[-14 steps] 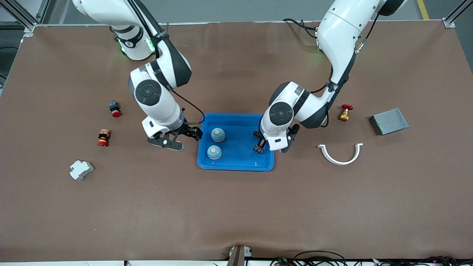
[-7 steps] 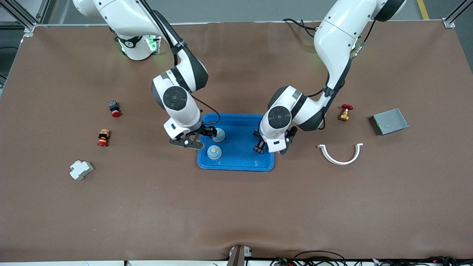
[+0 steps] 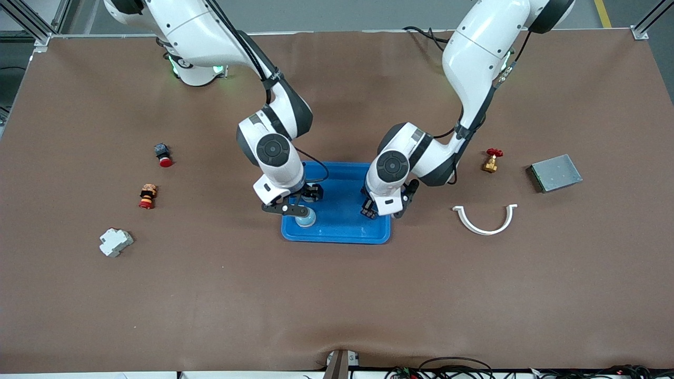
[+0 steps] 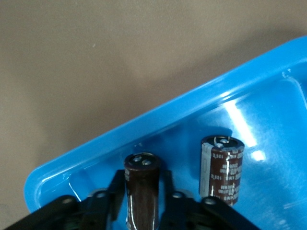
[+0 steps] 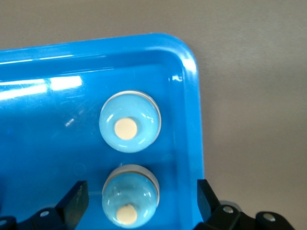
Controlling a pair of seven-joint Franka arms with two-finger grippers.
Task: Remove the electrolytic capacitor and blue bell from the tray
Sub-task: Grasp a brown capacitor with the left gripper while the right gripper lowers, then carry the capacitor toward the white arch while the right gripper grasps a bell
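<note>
A blue tray (image 3: 342,238) lies mid-table. My left gripper (image 4: 141,179) is closing around a dark brown capacitor (image 4: 142,168), standing at the tray's end toward the left arm (image 3: 373,209). A second capacitor (image 4: 223,165) rests on the tray floor beside it. My right gripper (image 5: 141,191) hangs open over the tray's other end (image 3: 297,205). One light blue bell (image 5: 129,201) sits between its spread fingers, untouched. A second bell (image 5: 129,122) sits just past it. In the front view one bell (image 3: 305,221) shows under the right hand.
Toward the right arm's end lie a red push button (image 3: 163,155), a red and orange stacked part (image 3: 147,196) and a white breaker (image 3: 115,241). Toward the left arm's end are a brass valve (image 3: 492,160), a white curved clip (image 3: 485,218) and a grey box (image 3: 556,172).
My right gripper has swung from beside the tray to over the two bells, still open. My left gripper has partly closed around the capacitor and shifted slightly over the tray.
</note>
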